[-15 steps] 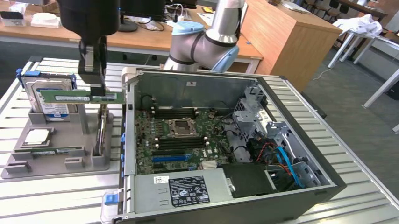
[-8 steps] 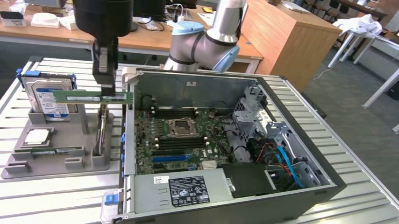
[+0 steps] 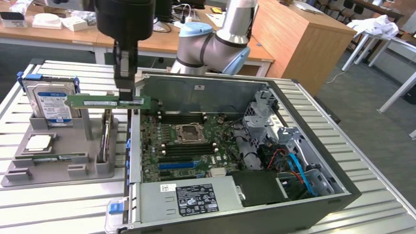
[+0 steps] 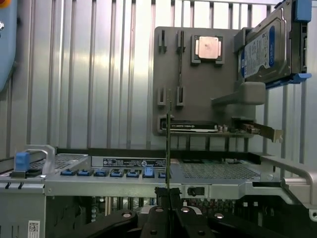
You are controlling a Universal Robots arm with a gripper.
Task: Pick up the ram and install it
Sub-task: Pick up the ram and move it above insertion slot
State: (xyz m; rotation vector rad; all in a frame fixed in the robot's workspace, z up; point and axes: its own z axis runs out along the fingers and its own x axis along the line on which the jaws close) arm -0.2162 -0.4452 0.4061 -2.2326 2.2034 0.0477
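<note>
i've got the gripper [image 3: 127, 95] pinched narrow on the ram [image 3: 107, 101], fingers closed on its top edge. the stick hangs level in the air with its long edge flat. it sits above the grey fixture [image 3: 62, 168] on the exterior view's left, and its far end reaches across the rim of the open computer case [image 3: 312, 146]. in the wrist view the ram [image 4: 168, 139] shows edge-on as a thin line rising from the gripper [image 4: 169, 194], with the case rim and its row of blue clips [image 4: 116, 173] just beyond. directly under the held stick an upright card [image 3: 105, 139] stands in the fixture, close below but not touching. also in the fixture are the hard drive [image 3: 52, 100], standing in its blue carrier at the back, the square processor [image 3: 39, 142], lying flat, and a second stick [image 3: 55, 157], standing on its long edge near the front. inside the case the motherboard [image 3: 188, 146] lies open, with dark memory slots [image 3: 188, 149] on either side of the empty socket [image 3: 188, 132]. the case's side wall stands between the ram and those slots. a tangle of cables [image 3: 293, 163] fills the exterior view's right of the case, and the power supply [image 3: 195, 195] sits along its near edge. everything rests on the slatted metal table [image 3: 377, 195].
</note>
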